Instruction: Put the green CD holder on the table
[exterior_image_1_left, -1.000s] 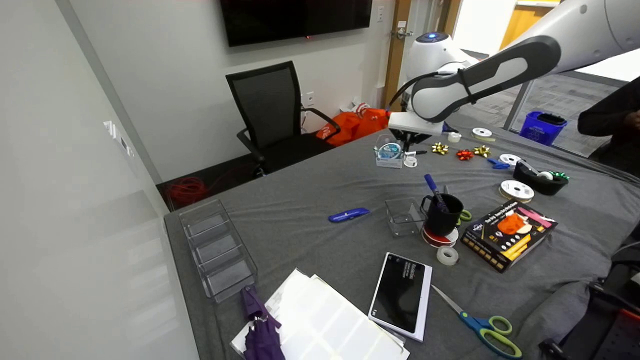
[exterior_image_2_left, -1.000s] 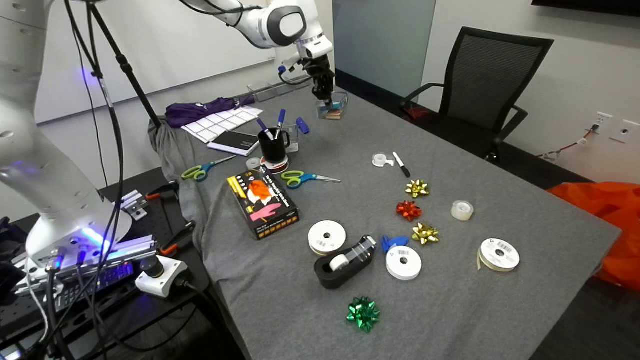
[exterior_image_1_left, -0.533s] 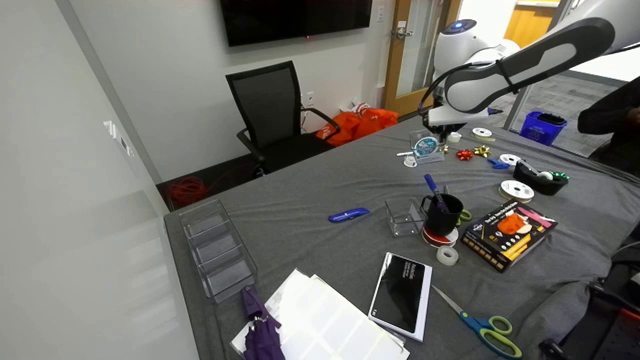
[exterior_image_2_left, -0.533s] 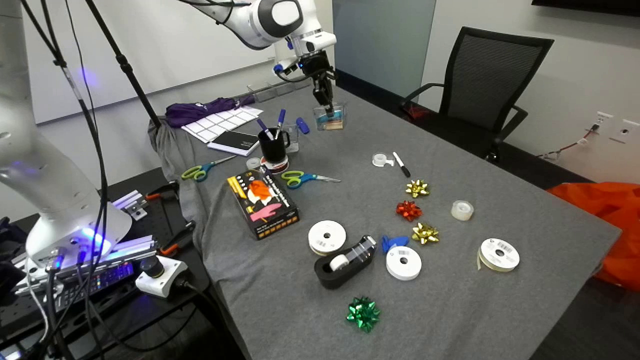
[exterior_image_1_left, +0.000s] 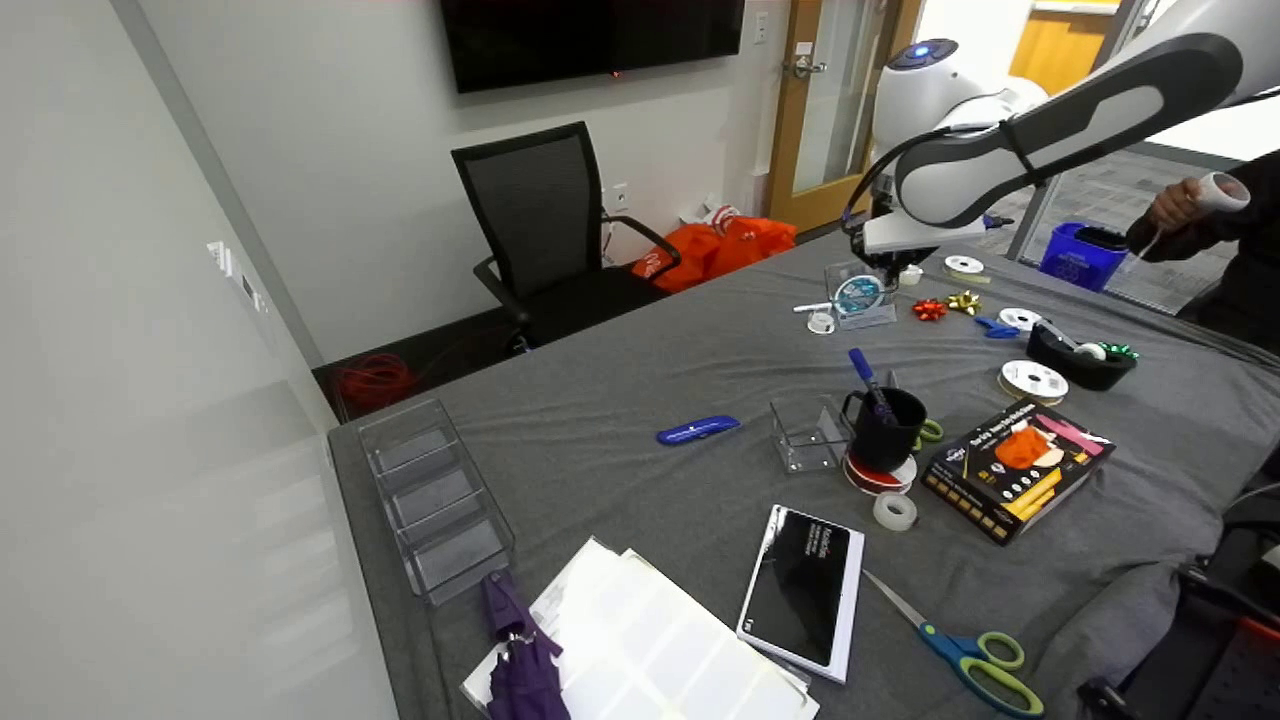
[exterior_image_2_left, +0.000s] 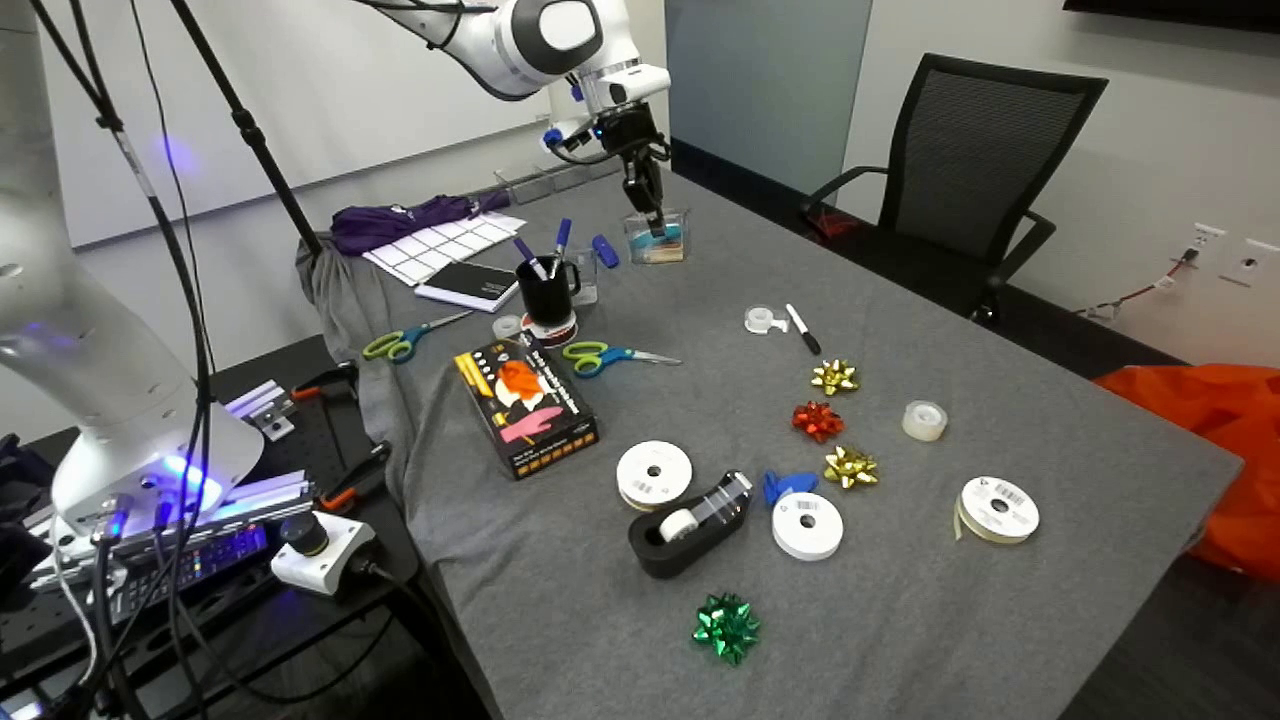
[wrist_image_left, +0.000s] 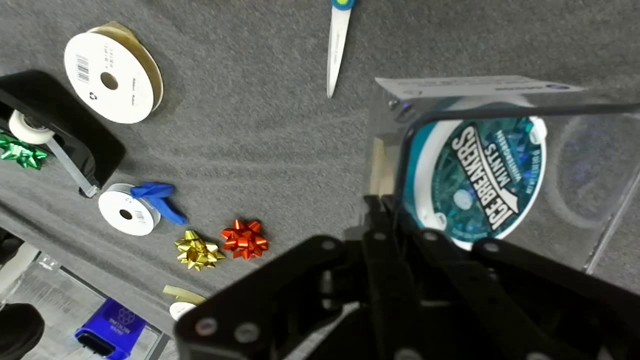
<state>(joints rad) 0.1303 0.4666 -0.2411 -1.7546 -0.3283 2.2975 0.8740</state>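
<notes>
The green CD holder shows in both exterior views (exterior_image_1_left: 860, 295) (exterior_image_2_left: 668, 240) as a clear plastic box with teal and pale tan contents. In the wrist view (wrist_image_left: 477, 175) the teal part is a round piece with a white rim, lettered "Ice Breakers Mints"; a tan piece shows at the box's left. My gripper (wrist_image_left: 381, 200) is shut on one thin wall of the box and holds it above the table. The gripper also shows in both exterior views (exterior_image_1_left: 890, 277) (exterior_image_2_left: 656, 228). The table (exterior_image_1_left: 600, 500) is covered in dark grey cloth.
A white tape roll (exterior_image_2_left: 760, 320) and a marker (exterior_image_2_left: 803, 330) lie near the box. A black cup (exterior_image_1_left: 885, 430) with pens stands beside a clear box (exterior_image_1_left: 805, 440). Several bows and ribbon spools lie around. A clear tray (exterior_image_1_left: 440, 500) and a chair (exterior_image_1_left: 530, 210) are at the edge.
In an exterior view the gripper and held box have moved to the right; in both they move together, mostly in the first half second. A person's hand with a white hand controller has appeared at the right.
</notes>
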